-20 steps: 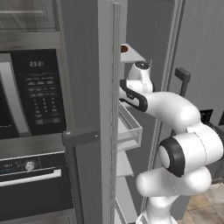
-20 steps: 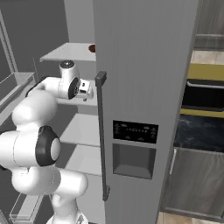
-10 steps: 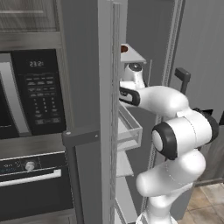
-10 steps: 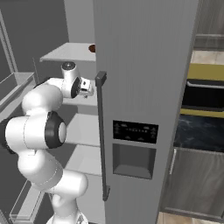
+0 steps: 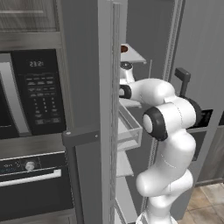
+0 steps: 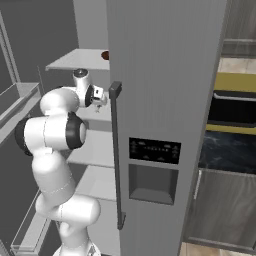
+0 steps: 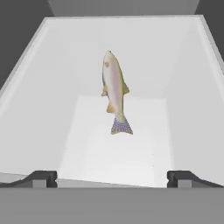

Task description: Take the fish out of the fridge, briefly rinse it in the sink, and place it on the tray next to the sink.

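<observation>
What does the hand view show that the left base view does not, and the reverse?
The hand view alone shows the fish lying on a white shelf, with the open gripper short of it. The left base view alone shows the black microwave, the oven below it and a clear door bin. Both look into the fridge.

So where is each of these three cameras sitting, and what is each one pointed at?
Left base view: behind the arm on its left, facing the open fridge beside the microwave; the white arm rises at lower right.
Right base view: behind on its right, facing the fridge door; the arm rises at lower left, gripper reaching onto a shelf.
Hand view: on the hand, looking along the open gripper at the fish on a white shelf.
Both base views share the fridge and arm.
</observation>
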